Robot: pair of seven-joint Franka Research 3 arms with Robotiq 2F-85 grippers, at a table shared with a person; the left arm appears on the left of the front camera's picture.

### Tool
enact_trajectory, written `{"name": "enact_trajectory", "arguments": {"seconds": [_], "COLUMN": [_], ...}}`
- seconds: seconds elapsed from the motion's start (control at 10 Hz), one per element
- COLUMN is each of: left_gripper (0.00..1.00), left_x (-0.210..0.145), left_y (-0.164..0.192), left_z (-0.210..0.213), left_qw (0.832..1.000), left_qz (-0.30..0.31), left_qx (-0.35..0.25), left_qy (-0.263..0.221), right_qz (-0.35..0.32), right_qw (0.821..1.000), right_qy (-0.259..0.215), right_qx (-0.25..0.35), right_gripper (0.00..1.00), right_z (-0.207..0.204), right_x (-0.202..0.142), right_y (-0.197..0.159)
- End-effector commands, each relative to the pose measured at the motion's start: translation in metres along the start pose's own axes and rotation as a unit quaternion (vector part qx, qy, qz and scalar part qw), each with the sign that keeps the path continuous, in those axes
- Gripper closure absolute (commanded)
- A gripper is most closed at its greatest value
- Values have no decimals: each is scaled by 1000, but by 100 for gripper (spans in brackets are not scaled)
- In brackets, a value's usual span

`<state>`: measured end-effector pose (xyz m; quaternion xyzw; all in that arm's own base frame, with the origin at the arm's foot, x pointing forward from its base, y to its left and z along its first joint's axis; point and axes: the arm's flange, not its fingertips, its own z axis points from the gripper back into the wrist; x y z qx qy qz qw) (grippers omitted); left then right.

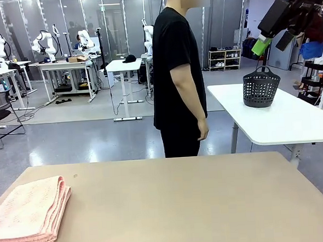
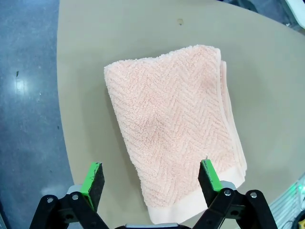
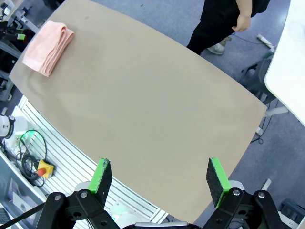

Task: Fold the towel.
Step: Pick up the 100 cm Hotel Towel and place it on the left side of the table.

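Room: a large lab hall with a grey floor; rows of white tables and other equipment stand in the background.
Surface: one tan rectangular wooden table (image 1: 172, 208), the landmark for every place below.
Towel: one salmon-pink terry cloth towel (image 2: 174, 124) with a herringbone weave, folded into a stack of several layers, lying flat at the table's near left corner; its plain band faces the left wrist camera.
Left gripper: one black left gripper (image 2: 151, 183) with two green pads hangs above the towel's banded end, jaws spread wide, holding nothing.
Right gripper: one black right gripper (image 3: 159, 179) with two green pads sits high above the table's right side, jaws spread wide, holding nothing.
Person: one person in black clothing (image 1: 178, 76) stands at the table's far edge, arm hanging down.
Basket: one dark plastic basket (image 1: 261, 87) with a handle stands on a white side table (image 1: 293, 118) beyond the tan table's far right corner.
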<state>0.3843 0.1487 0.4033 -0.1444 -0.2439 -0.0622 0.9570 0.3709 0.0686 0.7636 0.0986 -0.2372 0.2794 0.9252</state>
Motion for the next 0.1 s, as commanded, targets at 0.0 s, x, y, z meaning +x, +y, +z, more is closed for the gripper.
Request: {"name": "enact_trajectory", "arguments": {"seconds": [0.0], "left_gripper": [0], "left_x": [0], "left_y": [0], "left_z": [1], "left_qw": [1000], "left_qz": [-5], "left_qx": [11], "left_qy": [1], "right_qz": [-1], "right_qw": [1000], "right_qy": [1], "right_qx": [-1], "right_gripper": [0], "right_z": [0], "right_x": [0], "right_y": [0]}}
